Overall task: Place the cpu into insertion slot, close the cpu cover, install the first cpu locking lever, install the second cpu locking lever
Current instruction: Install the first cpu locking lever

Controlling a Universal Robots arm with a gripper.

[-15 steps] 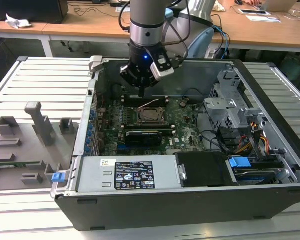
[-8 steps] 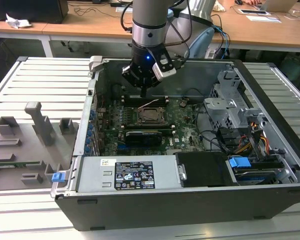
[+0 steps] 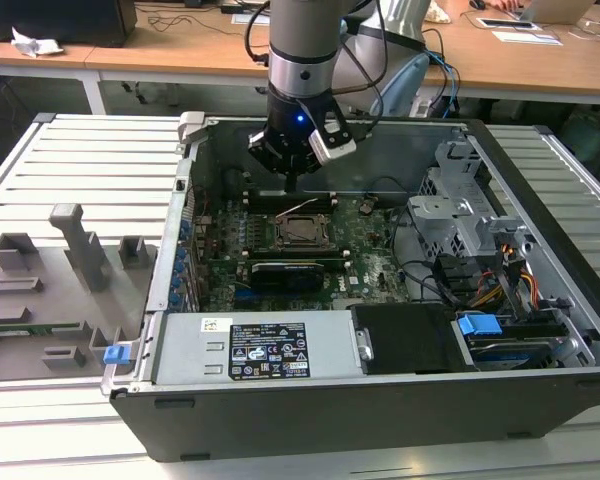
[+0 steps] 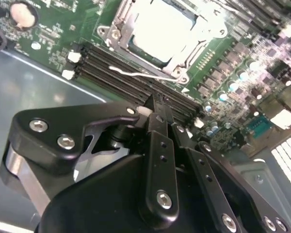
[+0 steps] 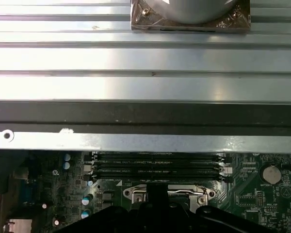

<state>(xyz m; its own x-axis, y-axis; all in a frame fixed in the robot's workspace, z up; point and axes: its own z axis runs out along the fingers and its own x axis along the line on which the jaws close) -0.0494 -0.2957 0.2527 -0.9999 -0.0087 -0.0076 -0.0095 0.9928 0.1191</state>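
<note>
While the arm hangs inside the open computer case (image 3: 540, 330), the scene reads as follows.

Claw: the gripper (image 4: 157, 104) has its fingers pressed together, clenched on nothing, tips just above the memory slots (image 4: 121, 73).

Cpu: the cpu (image 4: 160, 29) sits in the insertion slot (image 3: 303, 232), pale top showing through the window of the cpu cover (image 4: 117, 26), which looks lowered over it.

Lever: a thin wire locking lever (image 4: 136, 74) stands out, unlatched, along the socket's edge nearest the claw.

Relation: in the exterior view the socket lies at about 6 o'clock from the claw, close by; the lever's long axis runs across the fingers' line.
</note>
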